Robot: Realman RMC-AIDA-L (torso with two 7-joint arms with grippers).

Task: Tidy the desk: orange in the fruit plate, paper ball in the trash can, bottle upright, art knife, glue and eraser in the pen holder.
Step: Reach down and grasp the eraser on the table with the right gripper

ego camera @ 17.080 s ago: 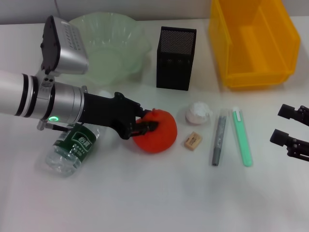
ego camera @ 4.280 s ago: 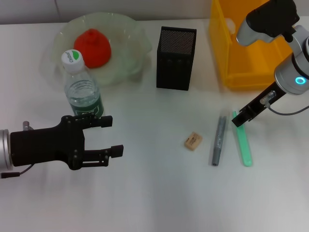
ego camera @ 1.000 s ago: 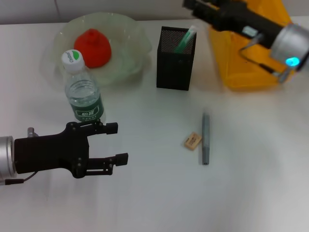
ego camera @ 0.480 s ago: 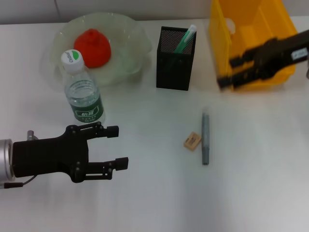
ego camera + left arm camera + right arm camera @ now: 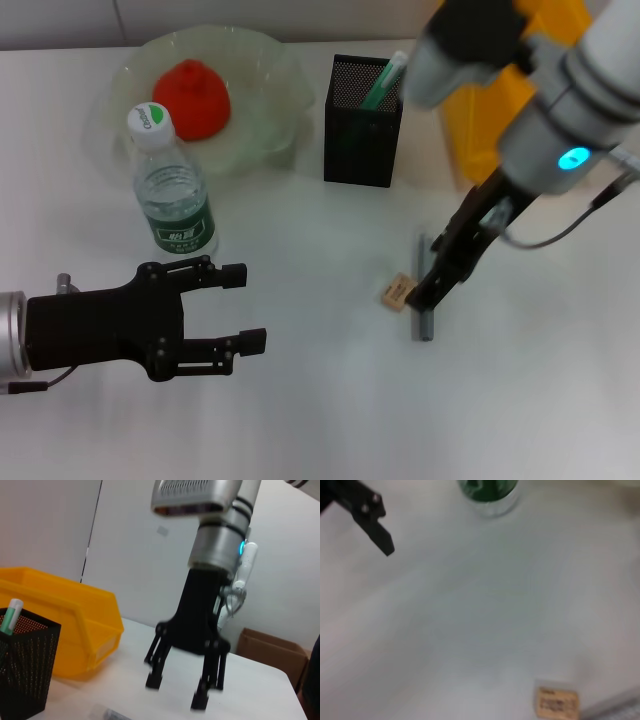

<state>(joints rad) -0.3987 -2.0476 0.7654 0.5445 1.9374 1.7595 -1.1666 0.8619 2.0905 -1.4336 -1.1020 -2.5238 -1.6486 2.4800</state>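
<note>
The orange (image 5: 192, 95) lies in the green fruit plate (image 5: 270, 60). The bottle (image 5: 172, 190) stands upright in front of the plate. The black pen holder (image 5: 365, 125) holds the green art knife (image 5: 386, 80). The eraser (image 5: 398, 292) and the grey glue stick (image 5: 424, 325) lie on the desk. My right gripper (image 5: 422, 292) is open and low over them, its fingers covering part of the glue stick. The left wrist view shows its fingers (image 5: 152, 679) spread apart. My left gripper (image 5: 245, 306) is open and empty at the front left. The paper ball is out of view.
The yellow bin (image 5: 480, 120) stands at the back right, partly hidden by my right arm. The right wrist view shows the eraser (image 5: 557, 702), the bottle's base (image 5: 487, 492) and a left finger (image 5: 370, 515). A cardboard box (image 5: 270, 650) sits beyond the desk.
My right arm has swung from over the yellow bin down to the glue stick and eraser. The left arm has let go of the orange.
</note>
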